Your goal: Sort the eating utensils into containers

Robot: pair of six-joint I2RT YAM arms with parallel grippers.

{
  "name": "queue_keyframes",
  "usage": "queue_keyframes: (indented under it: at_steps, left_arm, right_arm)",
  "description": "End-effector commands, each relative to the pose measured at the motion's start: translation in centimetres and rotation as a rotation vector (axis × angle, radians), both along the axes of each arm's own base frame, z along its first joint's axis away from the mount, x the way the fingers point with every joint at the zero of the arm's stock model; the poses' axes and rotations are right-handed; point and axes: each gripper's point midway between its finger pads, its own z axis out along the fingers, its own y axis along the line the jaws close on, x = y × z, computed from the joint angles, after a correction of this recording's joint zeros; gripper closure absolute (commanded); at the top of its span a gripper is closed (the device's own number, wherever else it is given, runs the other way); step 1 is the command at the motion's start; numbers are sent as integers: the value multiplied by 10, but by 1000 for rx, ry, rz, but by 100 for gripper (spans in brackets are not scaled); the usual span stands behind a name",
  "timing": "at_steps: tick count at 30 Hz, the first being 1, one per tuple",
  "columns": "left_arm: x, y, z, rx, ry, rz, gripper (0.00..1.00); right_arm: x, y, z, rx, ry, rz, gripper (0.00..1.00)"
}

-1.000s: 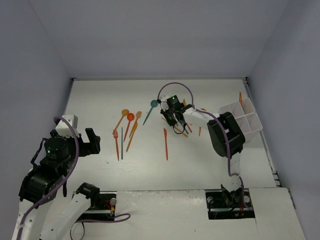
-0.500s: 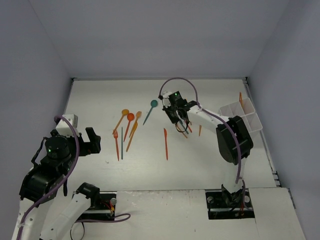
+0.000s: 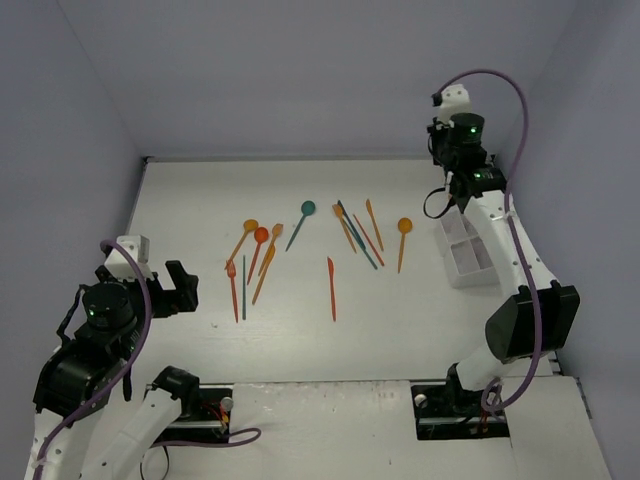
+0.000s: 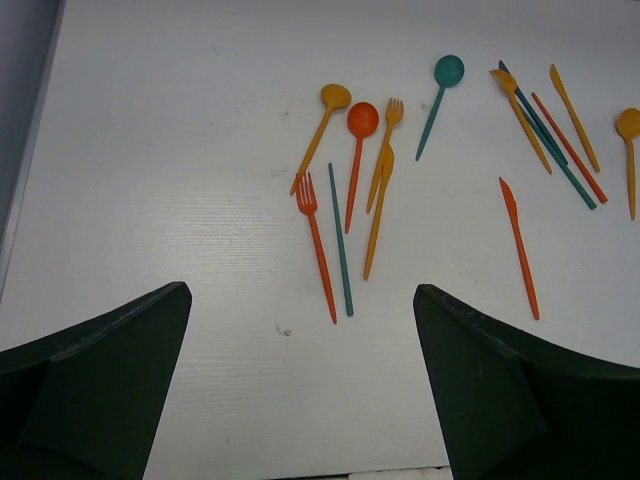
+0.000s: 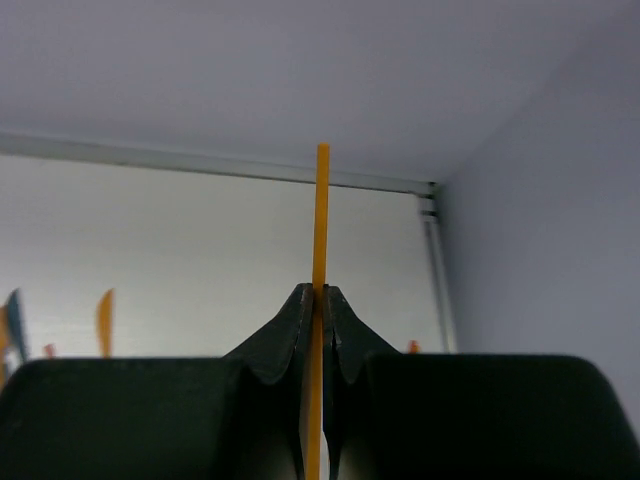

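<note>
Orange piece (image 5: 322, 210) is in the right gripper (image 5: 322, 292). Jaws are pressed together on it and the thin shaft stands straight up between the tips. I only see it edge-on, so I can't tell whether it's a fork, knife or spoon.

Change over the last second: that gripper was down in the mid-table cluster, closing. Now it's lifted high and swung to the back right, over the far end of the organizer (image 3: 460, 262). From the top view I can't see the piece, and the arm hides part of the organizer. I can't say which compartment it's lined up with.

I read that as pick done, carry nearly done, drop still pending. Next I need to settle over one compartment and release.

Except for an orange one already standing in the organizer, the rest of the utensils (image 3: 255, 255) lie flat on the table (image 3: 180, 200):
- a left group of spoons, forks and a teal stick
- a lone teal spoon (image 3: 307, 208)
- a lone red-orange knife (image 3: 331, 288)
- the picked-from cluster (image 3: 358, 232), now uncovered
- an orange spoon (image 3: 404, 226) near the organizer

Most of the sorting is still ahead.

Left gripper (image 4: 302, 290) hasn't moved. Its jaws are spread wide and empty, hovering near the left group.
</note>
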Motion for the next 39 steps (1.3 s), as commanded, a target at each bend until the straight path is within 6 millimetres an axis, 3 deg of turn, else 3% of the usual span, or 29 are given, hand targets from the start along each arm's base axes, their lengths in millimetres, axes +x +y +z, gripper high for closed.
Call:
queue_keyframes:
  at_steps: [1, 3, 7, 13, 21, 30, 39]
  left_arm:
    - [5, -2, 5, -9, -25, 1, 8]
    - [5, -3, 3, -11, -20, -4, 8]
    - [7, -4, 0, -14, -12, -4, 8]
    - [8, -4, 0, -4, -10, -4, 8]
    - [14, -6, -13, -4, -2, 0, 8]
    - [16, -5, -16, 1, -6, 6, 8]
    - [17, -8, -20, -2, 0, -12, 8]
  right_arm:
    - [10, -65, 47, -1, -192, -188, 100]
    - [10, -93, 43, 2, -212, -261, 100]
    - [15, -128, 32, -5, -246, -361, 100]
    - [28, -158, 7, -31, -225, -402, 100]
    - [40, -177, -32, -72, -163, -416, 100]
    - [42, -195, -57, -100, -125, -417, 100]
    - [31, -202, -93, -110, -66, -438, 100]
